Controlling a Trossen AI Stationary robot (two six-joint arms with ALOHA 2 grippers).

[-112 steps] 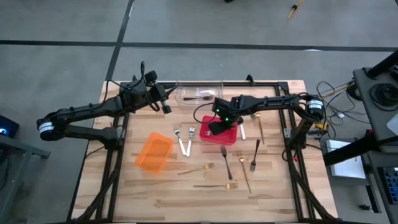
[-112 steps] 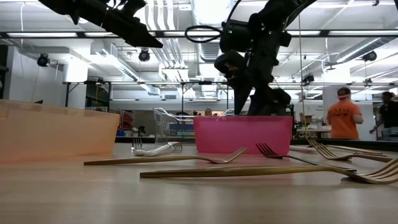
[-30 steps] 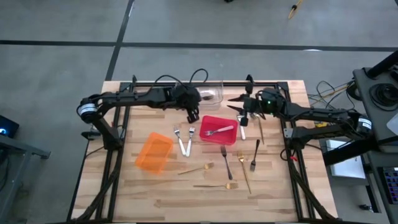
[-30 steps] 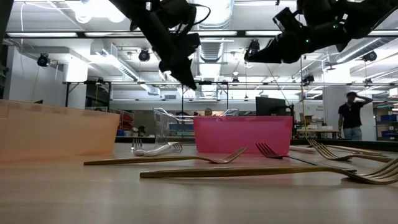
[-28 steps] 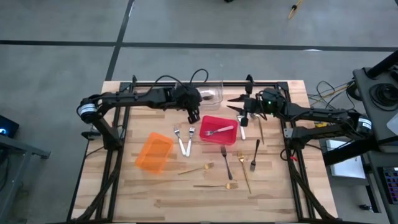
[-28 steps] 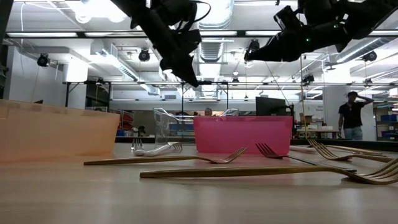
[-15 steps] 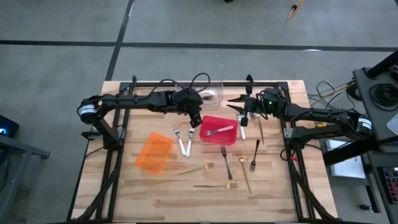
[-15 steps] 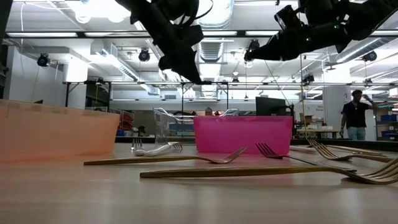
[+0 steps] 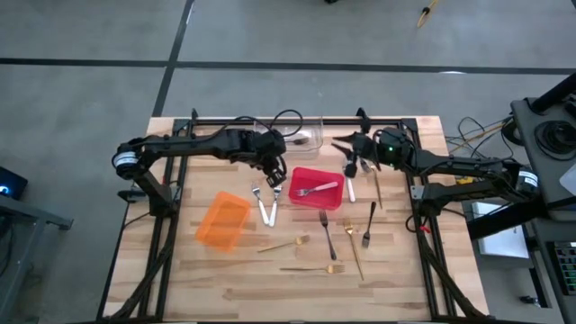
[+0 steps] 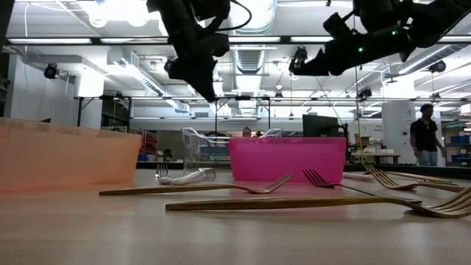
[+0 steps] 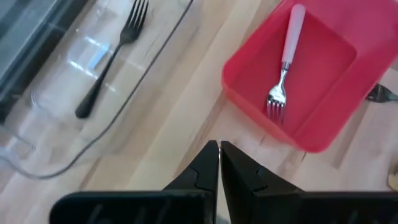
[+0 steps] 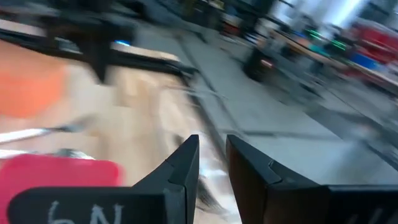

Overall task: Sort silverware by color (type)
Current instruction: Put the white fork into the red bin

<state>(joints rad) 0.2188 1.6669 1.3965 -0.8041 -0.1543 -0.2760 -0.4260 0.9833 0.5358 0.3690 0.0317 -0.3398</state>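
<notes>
Overhead | wooden table (image 9: 225, 279) | concrete floor (image 9: 90, 108) | person (image 10: 425, 132) behind

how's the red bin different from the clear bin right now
The red bin is opaque; the clear bin is see-through, so the table shows through it. The red bin holds a silver fork; the clear bin holds a black fork. In the high view the red bin sits nearer the table's middle and the clear bin at the far edge. Both are shallow, open-topped and hold one fork each.
</notes>
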